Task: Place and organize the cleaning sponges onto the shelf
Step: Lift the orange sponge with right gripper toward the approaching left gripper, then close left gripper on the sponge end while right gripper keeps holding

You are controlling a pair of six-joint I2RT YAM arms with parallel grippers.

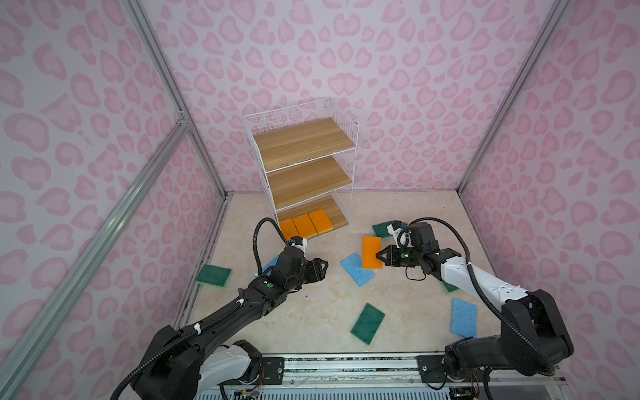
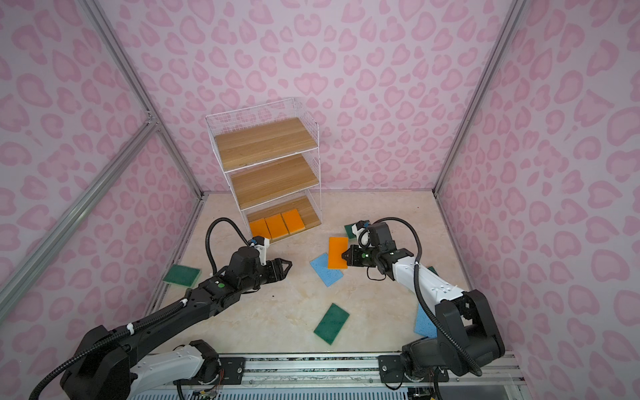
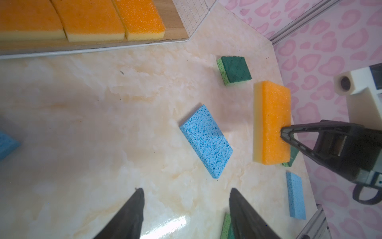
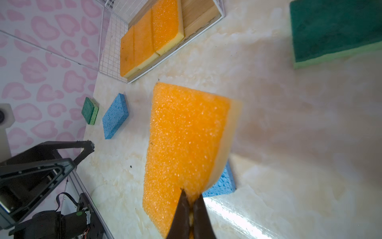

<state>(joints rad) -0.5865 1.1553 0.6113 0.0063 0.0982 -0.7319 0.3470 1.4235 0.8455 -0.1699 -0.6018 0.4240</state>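
Sponges lie scattered over my pale tabletop (image 1: 311,311). Farthest left, a dark green sponge (image 1: 214,275) lies flat near the wall. Just beside it a blue sponge (image 1: 271,264) is mostly hidden under my left arm in both top views; only the right wrist view shows it whole. My left gripper (image 1: 325,269) hovers over bare tabletop, and the left wrist view shows its fingers spread with nothing between them. Behind it stands the shelf (image 1: 304,138), whose bottom board holds three orange sponges (image 1: 304,223) in a touching row. Right of centre a second blue sponge (image 1: 356,275) lies flat. From above, the held orange sponge (image 1: 371,252) seems to overlap it, but the left wrist view shows them apart. My right gripper (image 1: 378,255) pinches that orange sponge at its long edge. Its wrist covers part of a green sponge at the back (image 1: 381,228). Nearer me lies another green sponge (image 1: 367,323). My right forearm hides most of a fourth green one (image 1: 448,286), and farthest right lies a third blue sponge (image 1: 463,318).
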